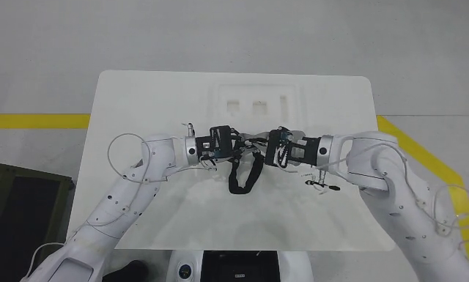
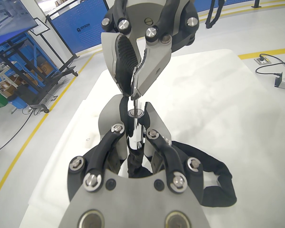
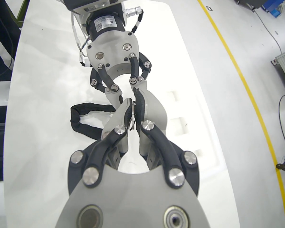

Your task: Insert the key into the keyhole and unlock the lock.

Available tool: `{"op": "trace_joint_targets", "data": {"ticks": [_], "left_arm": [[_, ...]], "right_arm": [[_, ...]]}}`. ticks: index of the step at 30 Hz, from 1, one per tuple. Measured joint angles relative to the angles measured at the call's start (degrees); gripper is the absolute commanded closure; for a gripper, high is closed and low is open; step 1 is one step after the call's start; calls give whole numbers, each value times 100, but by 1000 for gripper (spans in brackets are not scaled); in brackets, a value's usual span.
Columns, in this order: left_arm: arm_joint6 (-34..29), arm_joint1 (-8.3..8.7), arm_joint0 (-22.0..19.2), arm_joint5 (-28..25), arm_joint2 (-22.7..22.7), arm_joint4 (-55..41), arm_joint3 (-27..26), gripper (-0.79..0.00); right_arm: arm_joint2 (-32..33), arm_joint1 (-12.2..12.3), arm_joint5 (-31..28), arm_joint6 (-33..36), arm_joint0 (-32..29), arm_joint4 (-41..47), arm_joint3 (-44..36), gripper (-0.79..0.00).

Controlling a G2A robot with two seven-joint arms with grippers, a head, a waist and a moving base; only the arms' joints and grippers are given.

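The lock has a chrome cylinder and a black cable loop that hangs below it. My left gripper is shut on the cylinder, with the round keyhole facing away from it. My right gripper is straight opposite and shut on the key. The key's thin blade points at the keyhole and its tip reaches it; how deep it sits is hidden. Both grippers meet above the table's middle, the left and the right tip to tip.
A white foam tray with several small recesses lies on the white table behind the grippers. A small black object hangs at the right wrist. Yellow floor lines run beside the table.
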Motion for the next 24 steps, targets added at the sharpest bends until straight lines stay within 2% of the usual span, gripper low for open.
{"op": "trace_joint_targets", "data": {"ticks": [9, 24], "left_arm": [[-48, 6, 61, 144, -7, -25, -56, 0], [-236, 15, 154, 418, -56, -9, -217, 0]], "right_arm": [[33, 7, 940, 839, -119, 653, -264, 0], [-3, -11, 1885, 1250, -289, 978, -462, 0]]}}
